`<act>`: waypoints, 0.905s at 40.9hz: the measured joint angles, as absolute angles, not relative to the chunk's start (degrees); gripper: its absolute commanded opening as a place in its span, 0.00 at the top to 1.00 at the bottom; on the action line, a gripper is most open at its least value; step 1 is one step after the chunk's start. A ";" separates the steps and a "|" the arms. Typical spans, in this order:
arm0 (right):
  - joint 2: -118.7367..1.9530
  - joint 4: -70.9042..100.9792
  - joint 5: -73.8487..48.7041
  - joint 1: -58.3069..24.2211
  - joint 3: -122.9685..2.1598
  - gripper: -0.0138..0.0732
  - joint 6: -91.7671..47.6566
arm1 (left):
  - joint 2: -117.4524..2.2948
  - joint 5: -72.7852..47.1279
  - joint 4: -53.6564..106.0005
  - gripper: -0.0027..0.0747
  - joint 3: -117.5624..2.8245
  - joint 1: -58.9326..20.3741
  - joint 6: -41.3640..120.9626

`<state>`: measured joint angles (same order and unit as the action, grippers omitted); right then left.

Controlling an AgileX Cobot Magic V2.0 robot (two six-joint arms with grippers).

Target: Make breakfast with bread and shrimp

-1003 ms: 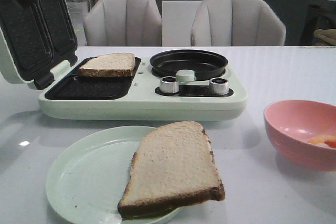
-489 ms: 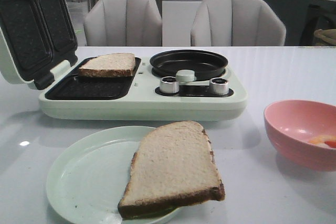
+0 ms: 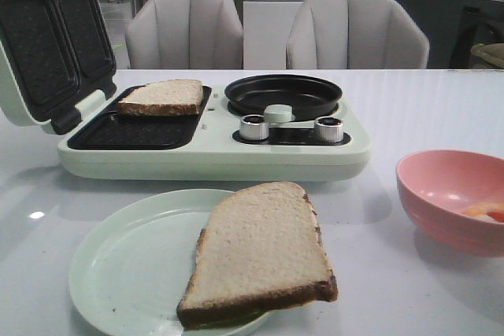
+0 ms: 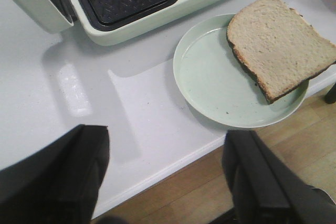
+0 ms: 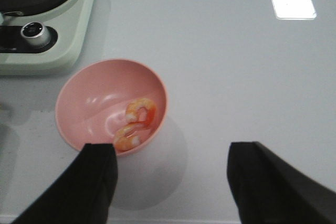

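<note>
One slice of bread (image 3: 260, 253) (image 4: 278, 43) lies on the right half of a pale green plate (image 3: 126, 265) (image 4: 210, 77) and overhangs its rim. A second bread slice (image 3: 161, 97) rests in the far grill tray of the breakfast maker. Two curled orange-and-white shrimp (image 5: 137, 123) (image 3: 487, 211) lie in the pink bowl (image 5: 94, 98) (image 3: 441, 186). My left gripper (image 4: 167, 145) is open and empty over the table's front edge, short of the plate. My right gripper (image 5: 173, 153) is open and empty, high above the table, short of the bowl. Neither gripper shows in the front view.
The pale green breakfast maker (image 3: 213, 159) stands mid-table with its lid (image 3: 47, 45) propped open at the left, an empty near grill tray (image 3: 130, 133), a round black pan (image 3: 283, 94) and two knobs (image 3: 253, 127). Two chairs (image 3: 185, 29) stand behind the table.
A dark shape that covered the top left corner of the front view one second ago has left that view. The bread, plate and bowl have not moved.
</note>
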<state>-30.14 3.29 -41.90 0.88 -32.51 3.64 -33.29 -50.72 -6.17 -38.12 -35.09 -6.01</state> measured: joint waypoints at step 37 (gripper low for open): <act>-76.25 51.59 -30.46 -26.58 -33.29 0.28 -19.72 | -33.29 -50.85 -6.05 0.31 -38.10 -35.09 -6.01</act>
<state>-76.25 51.59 -30.46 -26.58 -33.29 -19.72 -33.29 -50.85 -6.05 -38.10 -35.09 -6.01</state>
